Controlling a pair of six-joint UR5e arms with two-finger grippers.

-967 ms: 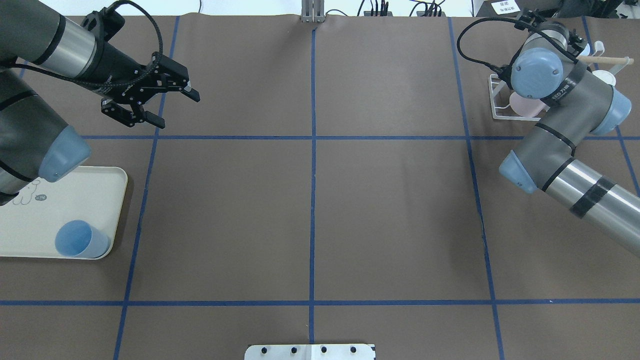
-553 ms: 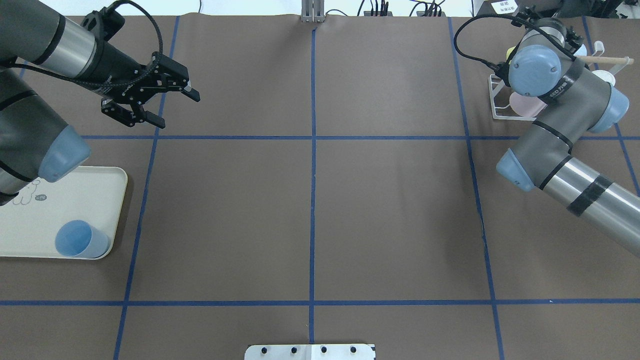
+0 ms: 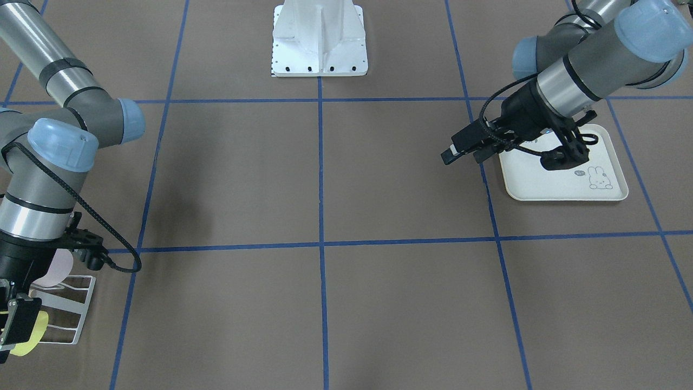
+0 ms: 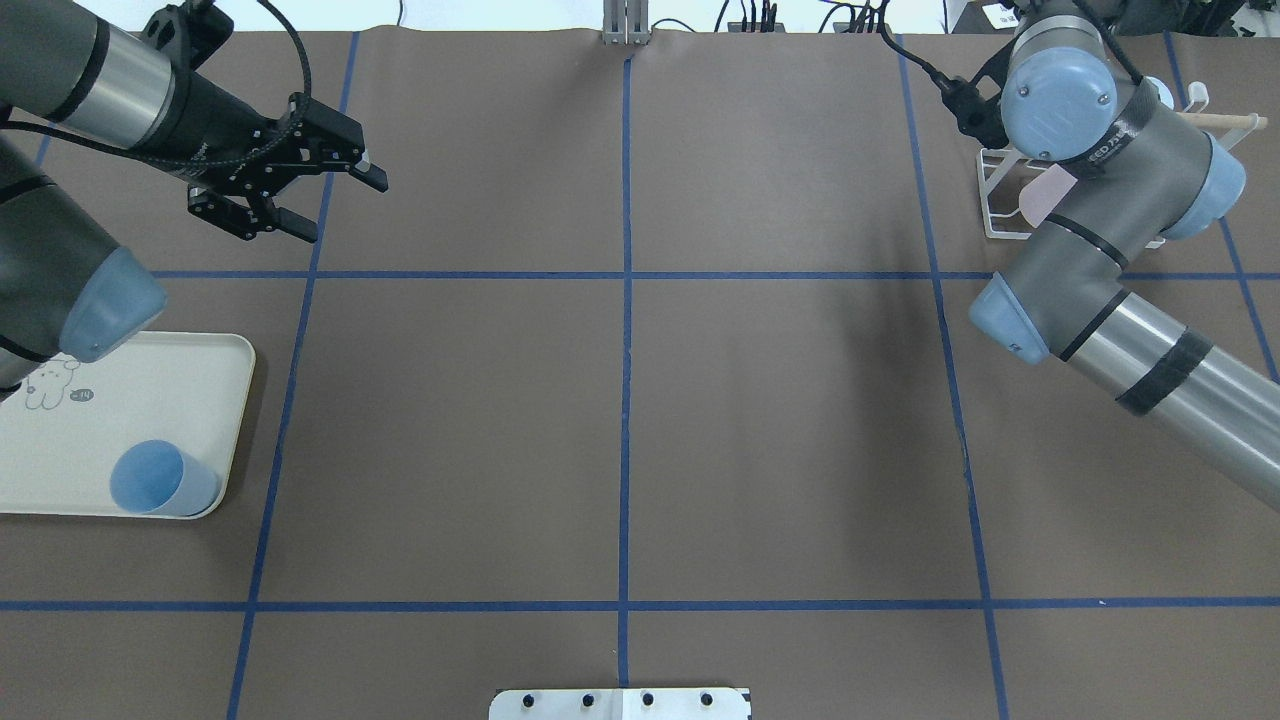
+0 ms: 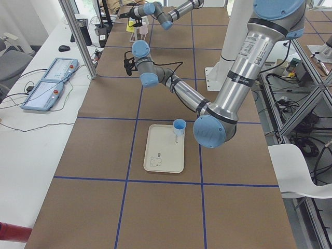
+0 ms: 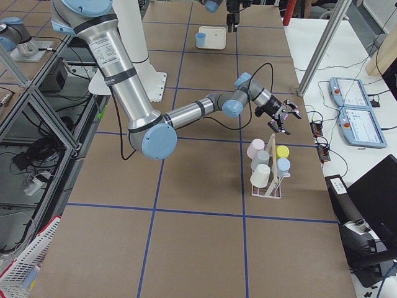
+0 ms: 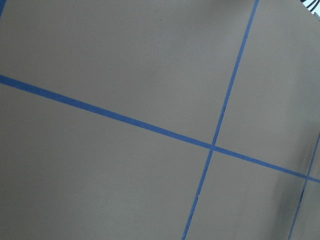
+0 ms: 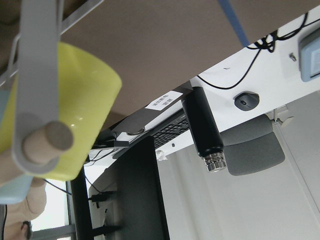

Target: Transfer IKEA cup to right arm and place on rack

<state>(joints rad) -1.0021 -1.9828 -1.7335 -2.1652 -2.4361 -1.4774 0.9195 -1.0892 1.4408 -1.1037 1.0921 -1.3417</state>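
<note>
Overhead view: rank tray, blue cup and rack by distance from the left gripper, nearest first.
1. tray: on the table's left side, just robot-ward of the left gripper.
2. blue cup: standing in the tray's corner nearest the robot.
3. rack: far across the table, on the right side.

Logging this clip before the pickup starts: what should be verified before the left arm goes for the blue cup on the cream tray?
1. Left gripper open and empty: ok.
2. Pale blue plastic cup upright, mouth up, on the cream rabbit-printed tray: ok.
3. Left gripper above the cup: not ok; it hovers over the brown table, away from the tray.
4. Right gripper open for the handover: ok.
5. Right gripper clear of the white wire rack: cannot tell; it is close by.
6. Free prong on the rack: cannot tell; several cups hang there.
</note>
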